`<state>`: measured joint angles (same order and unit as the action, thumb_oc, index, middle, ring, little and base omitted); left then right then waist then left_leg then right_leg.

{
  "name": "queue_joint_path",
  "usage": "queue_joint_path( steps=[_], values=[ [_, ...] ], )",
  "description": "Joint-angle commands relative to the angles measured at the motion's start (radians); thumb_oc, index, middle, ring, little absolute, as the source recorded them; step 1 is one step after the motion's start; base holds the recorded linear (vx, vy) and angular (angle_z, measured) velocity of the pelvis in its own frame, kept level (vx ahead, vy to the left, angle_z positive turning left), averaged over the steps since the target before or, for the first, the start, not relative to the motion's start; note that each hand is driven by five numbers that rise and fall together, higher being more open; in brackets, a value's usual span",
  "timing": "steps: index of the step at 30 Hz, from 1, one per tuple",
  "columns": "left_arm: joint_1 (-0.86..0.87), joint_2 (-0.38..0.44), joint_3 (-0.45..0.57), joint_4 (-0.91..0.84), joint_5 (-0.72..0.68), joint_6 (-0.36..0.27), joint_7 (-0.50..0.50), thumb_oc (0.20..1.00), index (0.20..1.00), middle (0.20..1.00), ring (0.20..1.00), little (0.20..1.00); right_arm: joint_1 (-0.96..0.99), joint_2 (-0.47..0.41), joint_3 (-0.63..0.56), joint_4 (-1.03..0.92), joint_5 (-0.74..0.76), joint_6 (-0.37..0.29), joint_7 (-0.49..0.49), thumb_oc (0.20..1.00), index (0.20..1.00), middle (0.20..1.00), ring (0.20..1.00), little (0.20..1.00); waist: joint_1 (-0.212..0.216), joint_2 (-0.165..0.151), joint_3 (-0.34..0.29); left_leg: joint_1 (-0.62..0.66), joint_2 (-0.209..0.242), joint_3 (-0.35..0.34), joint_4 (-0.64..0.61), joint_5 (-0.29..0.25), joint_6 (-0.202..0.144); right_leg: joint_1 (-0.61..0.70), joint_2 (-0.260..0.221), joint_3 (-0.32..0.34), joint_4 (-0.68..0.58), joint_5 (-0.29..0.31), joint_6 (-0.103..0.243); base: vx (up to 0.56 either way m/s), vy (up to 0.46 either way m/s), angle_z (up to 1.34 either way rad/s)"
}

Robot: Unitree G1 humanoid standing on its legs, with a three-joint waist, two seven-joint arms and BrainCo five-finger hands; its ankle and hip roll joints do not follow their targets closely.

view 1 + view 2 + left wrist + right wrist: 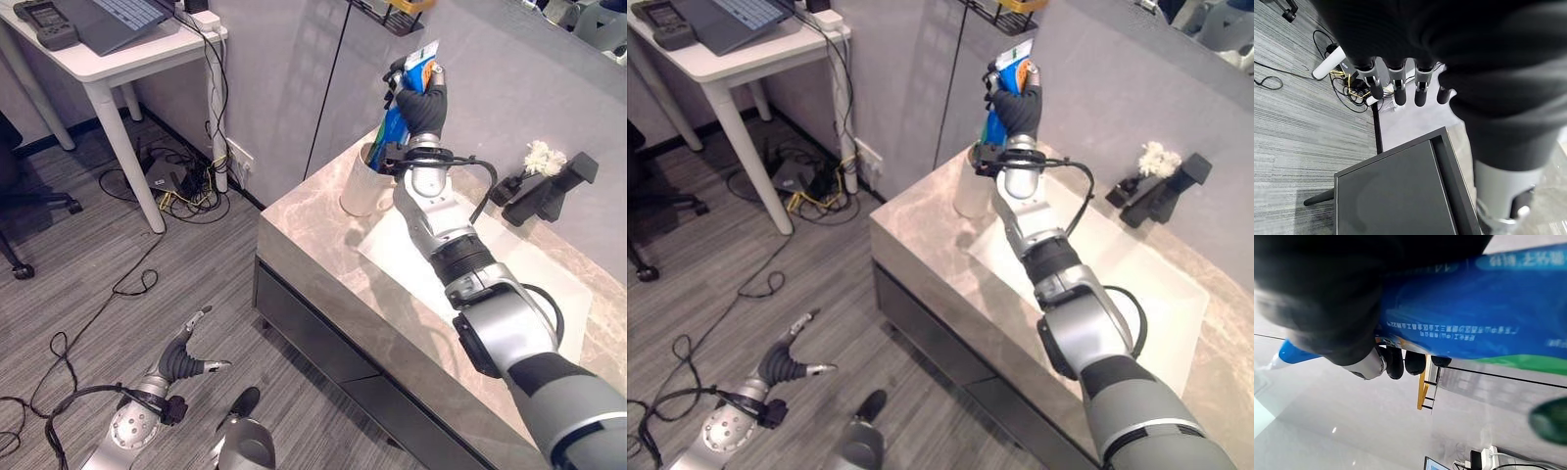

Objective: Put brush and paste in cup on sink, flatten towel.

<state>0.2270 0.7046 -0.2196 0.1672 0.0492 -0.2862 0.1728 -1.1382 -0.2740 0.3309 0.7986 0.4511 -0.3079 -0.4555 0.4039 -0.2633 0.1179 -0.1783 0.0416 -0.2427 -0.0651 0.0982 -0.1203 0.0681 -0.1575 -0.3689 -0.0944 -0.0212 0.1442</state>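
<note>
Above the cup at the counter's corner, right hand grips paste; left hand relaxed

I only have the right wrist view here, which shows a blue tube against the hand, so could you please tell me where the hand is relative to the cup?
Observer: The right hand holds the blue tube upright above the white cup, the tube's lower end at the cup's mouth.
Operator: Thank you. Where does the cup stand?
Observer: On the stone counter, beside the white basin, near the wall.
Operator: And the left hand?
Observer: The left hand hangs low over the floor, fingers relaxed, holding nothing.
</note>
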Motion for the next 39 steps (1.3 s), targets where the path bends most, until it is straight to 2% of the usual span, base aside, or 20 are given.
queue_joint_path(
  steps=[1, 16, 17, 18, 19, 35, 39],
  values=[
    [-0.013, 0.042, -0.037, -0.005, 0.019, -0.036, 0.021, 1.0, 1.0, 1.0, 1.0, 1.0, -0.035, -0.056, -0.032, -0.047, -0.042, -0.072, -0.025, 0.2, 0.2, 0.2, 0.2, 0.2, 0.024, 0.001, -0.032, 0.025, 0.004, -0.008, -0.022, -0.046, 0.048, 0.015, -0.068, -0.001, 0.008, 0.1, 0.034, 0.0, 0.0, 0.0],
    [-0.041, 0.039, -0.075, 0.006, 0.032, -0.036, 0.026, 1.0, 1.0, 1.0, 1.0, 1.0, 0.005, -0.008, -0.057, 0.014, -0.066, -0.076, -0.043, 0.2, 0.2, 0.2, 0.2, 0.2, 0.037, 0.015, -0.024, 0.017, 0.003, -0.017, -0.022, -0.048, 0.047, 0.013, -0.063, -0.007, 0.008, 0.092, 0.031, 0.0, 0.0, 0.02],
    [-0.042, 0.039, -0.077, 0.005, 0.032, -0.036, 0.024, 1.0, 1.0, 1.0, 1.0, 1.0, 0.007, -0.01, -0.056, 0.011, -0.066, -0.076, -0.043, 0.611, 0.611, 0.611, 0.611, 0.611, 0.038, 0.017, -0.024, 0.015, 0.003, -0.017, -0.022, -0.048, 0.047, 0.012, -0.063, -0.008, 0.008, 0.092, 0.031, 0.0, 0.0, 0.0],
    [-0.042, 0.038, -0.078, 0.003, 0.033, -0.037, 0.024, 1.0, 1.0, 1.0, 1.0, 1.0, 0.008, -0.009, -0.057, 0.011, -0.064, -0.076, -0.04, 0.903, 0.903, 0.903, 0.903, 0.903, 0.038, 0.017, -0.024, 0.015, 0.002, -0.017, -0.022, -0.047, 0.046, 0.012, -0.063, -0.008, 0.008, 0.092, 0.031, 0.0, 0.0, 0.0],
    [-0.042, 0.039, -0.079, 0.001, 0.031, -0.036, 0.024, 1.0, 1.0, 1.0, 1.0, 1.0, 0.01, -0.009, -0.057, 0.009, -0.065, -0.076, -0.041, 1.0, 1.0, 1.0, 1.0, 1.0, 0.038, 0.018, -0.023, 0.014, 0.002, -0.018, -0.022, -0.047, 0.047, 0.012, -0.063, -0.008, 0.008, 0.092, 0.031, 0.0, 0.0, 0.0],
    [-0.066, 0.021, -0.094, 0.017, 0.054, -0.033, 0.042, 1.0, 1.0, 1.0, 1.0, 1.0, 0.049, -0.026, -0.055, -0.103, -0.133, -0.077, -0.071, 1.0, 1.0, 1.0, 1.0, 1.0, 0.022, 0.026, -0.027, 0.015, 0.004, -0.019, -0.022, -0.044, 0.049, 0.008, -0.063, -0.007, 0.008, 0.094, 0.033, 0.0, 0.0, 0.0],
    [-0.073, 0.018, -0.096, 0.021, 0.063, -0.031, 0.036, 1.0, 1.0, 1.0, 1.0, 1.0, 0.075, -0.051, -0.058, -0.19, -0.16, -0.078, -0.072, 1.0, 1.0, 1.0, 1.0, 1.0, 0.013, 0.031, -0.029, 0.018, 0.008, -0.013, -0.022, -0.044, 0.048, 0.007, -0.062, -0.004, 0.008, 0.09, 0.031, 0.0, 0.0, 0.0]
  ],
)
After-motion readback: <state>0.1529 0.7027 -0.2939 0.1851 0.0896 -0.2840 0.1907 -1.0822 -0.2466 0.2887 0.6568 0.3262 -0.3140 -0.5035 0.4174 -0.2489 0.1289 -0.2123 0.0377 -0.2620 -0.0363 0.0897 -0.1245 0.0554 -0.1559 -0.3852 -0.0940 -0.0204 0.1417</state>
